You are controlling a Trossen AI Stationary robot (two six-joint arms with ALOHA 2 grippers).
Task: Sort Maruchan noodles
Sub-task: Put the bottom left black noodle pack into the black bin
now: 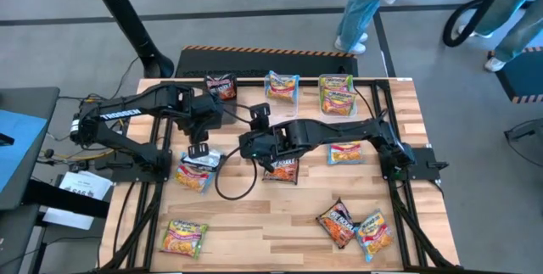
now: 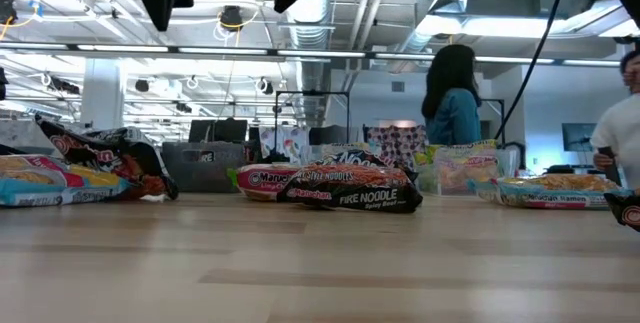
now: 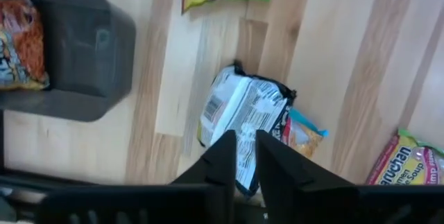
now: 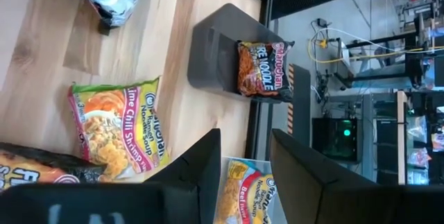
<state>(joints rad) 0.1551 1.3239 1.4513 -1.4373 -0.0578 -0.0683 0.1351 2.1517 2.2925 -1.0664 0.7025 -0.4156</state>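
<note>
Several Maruchan packets lie flat on the wooden table: a dark one point(image 1: 282, 170), green-edged ones point(image 1: 337, 94) point(image 1: 184, 237), a blue-edged one point(image 1: 282, 86), and more near the right near corner point(image 1: 337, 221). My left gripper point(image 1: 198, 149) point(image 3: 244, 144) hovers, open by a narrow gap, over a packet lying silver back up point(image 3: 239, 116) point(image 1: 198, 170), which rests on a blue-edged packet point(image 3: 305, 130). My right gripper point(image 1: 259, 114) point(image 4: 246, 161) is open mid-table, raised, above a Lime Chili Shrimp packet point(image 4: 118, 130). A dark Fire Noodle packet point(image 4: 263, 68) sits in a dark tray point(image 4: 215, 50).
The dark tray point(image 3: 76, 64) stands at the table's far edge near the left arm. A black cable point(image 1: 229, 191) loops over the table between the arms. People stand on the floor beyond the far edge point(image 1: 365, 11). Bare wood shows along the near middle point(image 1: 263, 232).
</note>
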